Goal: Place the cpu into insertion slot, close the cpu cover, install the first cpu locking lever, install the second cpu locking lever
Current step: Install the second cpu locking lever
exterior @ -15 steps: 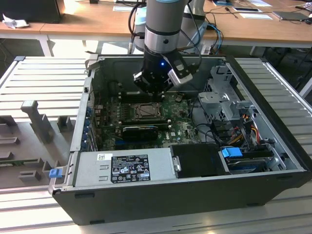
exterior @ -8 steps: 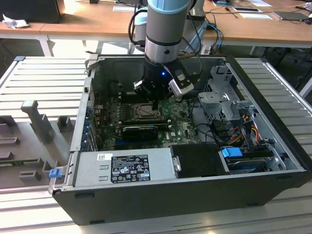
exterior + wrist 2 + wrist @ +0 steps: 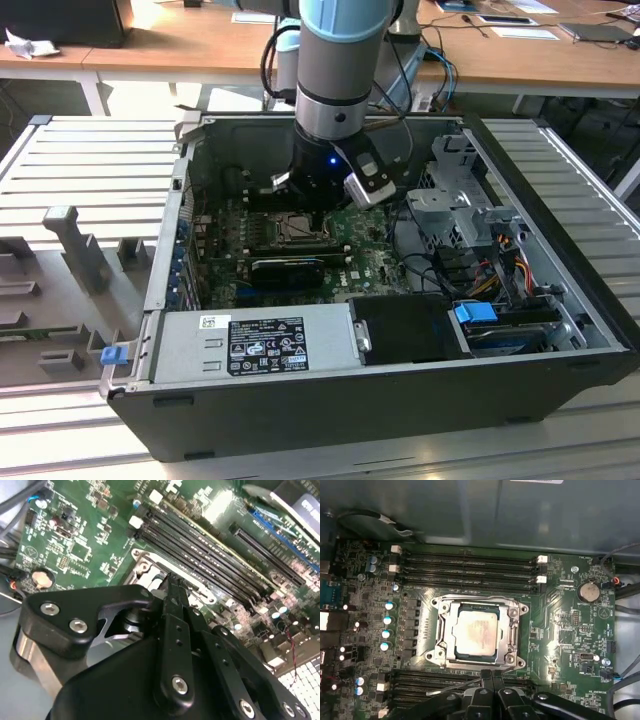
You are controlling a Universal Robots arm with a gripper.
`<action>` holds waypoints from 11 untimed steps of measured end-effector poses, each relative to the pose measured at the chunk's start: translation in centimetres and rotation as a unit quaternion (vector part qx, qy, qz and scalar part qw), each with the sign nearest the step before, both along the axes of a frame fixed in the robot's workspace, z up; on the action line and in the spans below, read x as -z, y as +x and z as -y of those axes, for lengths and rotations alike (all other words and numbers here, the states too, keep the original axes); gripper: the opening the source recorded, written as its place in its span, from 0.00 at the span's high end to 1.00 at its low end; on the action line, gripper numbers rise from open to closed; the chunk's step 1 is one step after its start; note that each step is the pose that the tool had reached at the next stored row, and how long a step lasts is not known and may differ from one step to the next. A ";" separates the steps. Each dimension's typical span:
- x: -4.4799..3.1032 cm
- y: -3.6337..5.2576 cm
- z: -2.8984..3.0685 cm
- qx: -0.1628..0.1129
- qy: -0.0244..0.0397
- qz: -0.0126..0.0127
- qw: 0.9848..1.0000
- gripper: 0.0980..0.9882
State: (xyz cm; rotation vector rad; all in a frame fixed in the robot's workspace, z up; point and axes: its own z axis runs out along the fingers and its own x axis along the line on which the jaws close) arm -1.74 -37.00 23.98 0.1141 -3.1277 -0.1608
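1. Read the socket first: in the first wrist view the cpu (image 3: pixel 475 635) already lies in the insertion slot (image 3: pixel 512 652), and the cpu cover (image 3: pixel 446 630) appears folded flat around it, its window framing the chip.
2. Judge the step in hand as a locking lever; a thin lever (image 3: pixel 454 686) angles out just beside the socket's near edge.
3. Note that the gripper (image 3: pixel 491 675) has its fingers pressed together, holding nothing, tips just beside that edge.
4. Push the lever with the closed tips, keeping off the memory slots (image 3: pixel 470 567) nearby.
5. Check its hook visually; lever ends are hard to make out.
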 end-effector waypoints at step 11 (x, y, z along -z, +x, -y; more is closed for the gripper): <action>1.12 -3.44 0.85 0.000 0.000 0.000 1.000 0.99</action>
